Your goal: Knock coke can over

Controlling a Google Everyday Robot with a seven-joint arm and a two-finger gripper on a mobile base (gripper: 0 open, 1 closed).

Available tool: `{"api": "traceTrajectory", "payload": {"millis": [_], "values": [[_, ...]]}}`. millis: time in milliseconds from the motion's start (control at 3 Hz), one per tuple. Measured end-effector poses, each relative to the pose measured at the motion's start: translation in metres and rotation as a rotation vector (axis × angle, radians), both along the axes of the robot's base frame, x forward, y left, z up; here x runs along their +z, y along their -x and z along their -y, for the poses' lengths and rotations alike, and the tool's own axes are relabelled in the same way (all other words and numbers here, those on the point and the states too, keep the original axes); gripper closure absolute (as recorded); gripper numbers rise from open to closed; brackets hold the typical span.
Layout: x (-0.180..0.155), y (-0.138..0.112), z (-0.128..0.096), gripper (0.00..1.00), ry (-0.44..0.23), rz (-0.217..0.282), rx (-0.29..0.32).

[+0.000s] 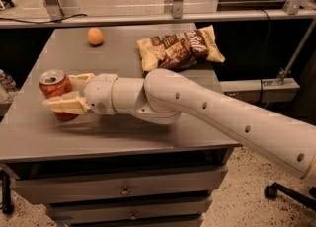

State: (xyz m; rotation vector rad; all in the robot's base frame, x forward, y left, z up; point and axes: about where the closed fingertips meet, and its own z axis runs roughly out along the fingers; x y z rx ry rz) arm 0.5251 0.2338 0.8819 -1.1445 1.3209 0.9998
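- The table (113,134) is a grey drawer cabinet whose flat top carries everything, so a toppled can has room to roll towards the middle. The left edge is close, though.
- The arm (222,117) reaches in low from the right, lying almost level just above the top. I take that low line as a way to put sideways force on the can, not downward force.
- The chip bag (180,48) lies flat towards the back right, well apart from the action and out of the arm's way.
- The gripper (61,93) is at the near-left part of the table with its fingers closing around the can. One finger is behind the can and one crosses in front of its lower body. Whether either finger presses on the can cannot be told.
- The coke can (53,87) stands upright between those fingers near the left edge, not yet knocked over. Bracketed this way, a sideways sweep or a twist of the wrist should tip it.
- The orange (95,36) sits at the back left, apart from the can.
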Motion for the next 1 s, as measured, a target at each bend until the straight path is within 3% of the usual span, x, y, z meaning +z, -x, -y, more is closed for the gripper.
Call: {"api": "traceTrajectory", "payload": {"millis": [667,1000], "values": [[0.009,-0.015,0.054,0.87,0.016,0.007,-0.112],[0.024,-0.023,0.087,1.0,0.044,0.028,-0.165]]}}
